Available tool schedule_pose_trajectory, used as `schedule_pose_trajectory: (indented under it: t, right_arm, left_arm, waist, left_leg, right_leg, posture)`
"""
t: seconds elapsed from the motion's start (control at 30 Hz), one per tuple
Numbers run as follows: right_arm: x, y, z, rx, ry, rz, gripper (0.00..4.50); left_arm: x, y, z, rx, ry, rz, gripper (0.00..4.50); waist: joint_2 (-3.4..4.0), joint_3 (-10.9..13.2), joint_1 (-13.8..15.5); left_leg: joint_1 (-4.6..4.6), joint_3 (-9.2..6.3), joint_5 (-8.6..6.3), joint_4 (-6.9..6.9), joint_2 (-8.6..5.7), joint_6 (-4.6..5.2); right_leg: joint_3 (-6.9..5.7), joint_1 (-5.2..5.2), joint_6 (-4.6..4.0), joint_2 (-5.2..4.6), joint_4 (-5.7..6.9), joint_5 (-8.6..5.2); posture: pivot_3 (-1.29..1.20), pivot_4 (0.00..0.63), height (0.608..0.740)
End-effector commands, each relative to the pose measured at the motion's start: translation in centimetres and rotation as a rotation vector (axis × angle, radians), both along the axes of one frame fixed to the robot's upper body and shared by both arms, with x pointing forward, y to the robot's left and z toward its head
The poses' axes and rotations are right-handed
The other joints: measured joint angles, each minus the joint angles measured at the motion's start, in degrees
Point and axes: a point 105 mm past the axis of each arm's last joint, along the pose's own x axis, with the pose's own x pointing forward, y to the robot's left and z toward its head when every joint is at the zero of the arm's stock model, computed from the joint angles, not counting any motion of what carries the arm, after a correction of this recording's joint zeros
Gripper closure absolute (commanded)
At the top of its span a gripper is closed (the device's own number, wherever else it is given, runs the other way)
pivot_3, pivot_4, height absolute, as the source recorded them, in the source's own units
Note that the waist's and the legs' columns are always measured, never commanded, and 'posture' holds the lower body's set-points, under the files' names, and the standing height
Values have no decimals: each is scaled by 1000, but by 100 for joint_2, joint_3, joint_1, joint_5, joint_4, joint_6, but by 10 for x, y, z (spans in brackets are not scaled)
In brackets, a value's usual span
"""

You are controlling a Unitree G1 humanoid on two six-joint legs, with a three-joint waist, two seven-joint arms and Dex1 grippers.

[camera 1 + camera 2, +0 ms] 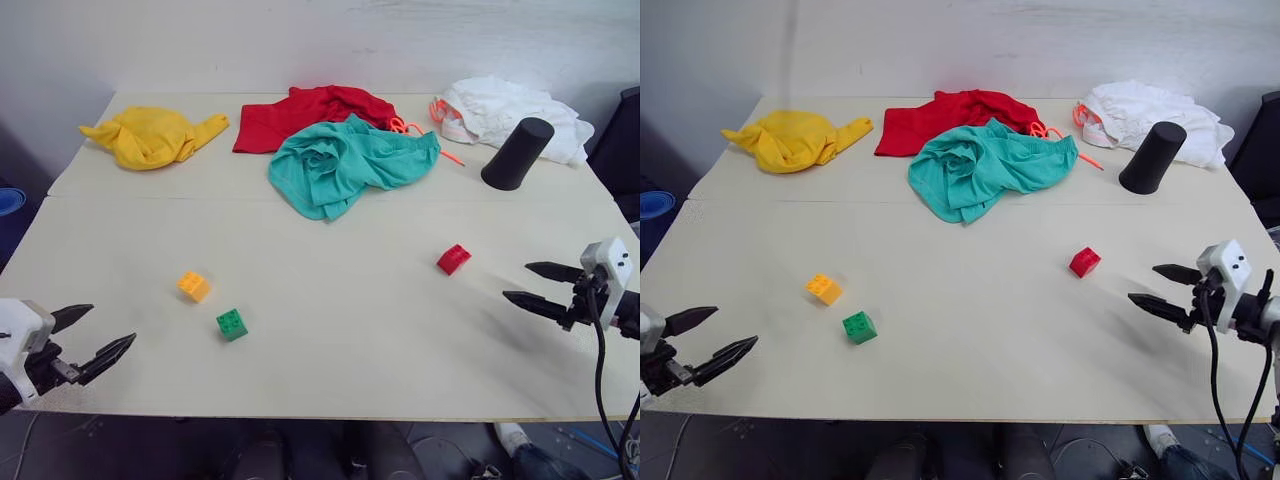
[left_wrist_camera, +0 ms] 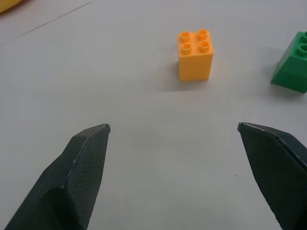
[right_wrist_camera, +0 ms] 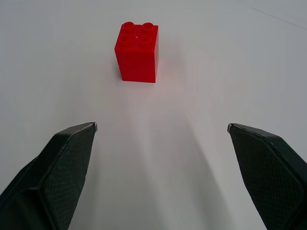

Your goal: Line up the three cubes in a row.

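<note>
Three small studded cubes lie apart on the pale table [image 1: 330,350]. The orange-yellow cube [image 1: 194,286] and the green cube [image 1: 232,324] sit close together at the front left. The red cube [image 1: 453,259] lies well off to the right. My left gripper [image 1: 95,337] hovers open at the front left corner, short of the orange-yellow cube [image 2: 195,54] with the green cube [image 2: 293,68] beside it. My right gripper [image 1: 525,283] is open at the right edge, pointing at the red cube [image 3: 137,45] a short way ahead. Nothing is between either pair of fingers.
Along the back lie a yellow cloth [image 1: 153,135], a red cloth [image 1: 300,113], a teal cloth [image 1: 345,162] and a white cloth [image 1: 505,112]. A black cone-shaped cup [image 1: 516,153] stands at the back right. An orange loop [image 1: 412,127] pokes out beside the red cloth.
</note>
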Motion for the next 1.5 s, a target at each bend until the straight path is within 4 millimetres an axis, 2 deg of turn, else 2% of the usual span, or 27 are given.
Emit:
schedule_pose_trajectory:
  t: [0.03, 0.13, 0.27, 0.4, 0.5, 0.67, 0.83, 0.93, 1.2, 1.3, 1.5]
  right_arm:
    - [0, 4, 10, -15, -37, 8, 0]
    - [3, 13, 18, -3, -49, 18, 0]
    - [8, 43, 30, 59, -68, 63, 0]
    - [18, 76, 21, 24, -75, 83, 0]
    - [28, 88, 18, 46, -70, 44, 0]
    - [42, 89, 9, 10, -88, -36, 0]
    - [45, 93, 19, 84, -101, -51, 0]
    - [45, 90, 18, 75, -101, -57, 0]
    - [60, 84, -4, 0, -77, -63, 0]
    - [66, 81, -7, -6, -84, -60, 577]
    - [63, 88, -3, 4, -88, 32, 2607]
  left_arm:
    - [3, -6, 7, 3, -23, -10, 11]
    - [7, -20, 11, -39, -20, -52, 11]
    - [13, -64, 29, -136, -16, -261, 11]
    - [18, -114, 49, -152, -9, -510, 11]
    - [17, -130, 54, -150, 7, -609, 11]
    - [18, -139, 62, -159, 14, -697, 11]
    - [22, -140, 69, -156, 2, -712, 11]
    - [23, -140, 70, -153, -2, -714, 11]
    - [23, -153, 74, -129, -6, -796, 11]
    - [22, -156, 77, -117, -4, -831, 0]
    - [26, -157, 79, -96, -9, -865, 0]
  waist:
    - [0, 0, 2]
    - [0, 0, 6]
    - [0, 0, 8]
    - [-3, -1, 9]
    - [1, 0, -3]
    - [1, 0, 2]
    - [1, 0, 9]
    - [1, 1, 10]
    - [1, 1, 0]
    - [1, 1, 3]
    - [1, 1, 2]
  left_leg:
    - [0, 0, 0, 0, 0, 0]
    - [0, 0, 1, 1, 0, -1]
    - [0, -2, 13, 3, 1, -23]
    - [-1, -5, 23, 1, 1, -42]
    - [-3, -4, 25, 0, -2, -44]
    - [-8, 3, 29, 7, 1, -47]
    - [-10, 3, 30, 12, -1, -46]
    - [-10, 4, 31, 13, 1, -44]
    - [-11, 6, 31, 24, 3, -45]
    - [-11, 10, 32, 27, 4, -45]
    - [-14, 12, 32, 37, 7, -45]
  right_leg:
    - [0, 0, 0, 0, 1, 0]
    - [0, 0, 0, 0, 1, 0]
    - [0, 2, 0, 0, 4, 0]
    - [0, 2, 1, 2, 5, 1]
    - [2, 0, 2, 2, 7, 1]
    - [6, -6, 2, 14, 6, 1]
    - [8, -5, 2, 16, 9, 1]
    - [9, -5, 2, 18, 8, 1]
    - [14, -5, 4, 25, 13, 2]
    - [17, -6, 4, 27, 14, 2]
    - [20, -6, 4, 31, 16, 2]
  posture:
    - [0, 150, 740]
    - [0, 150, 740]
    - [0, 150, 740]
    - [0, 150, 740]
    - [0, 150, 740]
    - [0, 150, 740]
    - [0, 150, 740]
    - [0, 150, 740]
    - [0, 150, 740]
    - [0, 150, 740]
    - [0, 150, 740]
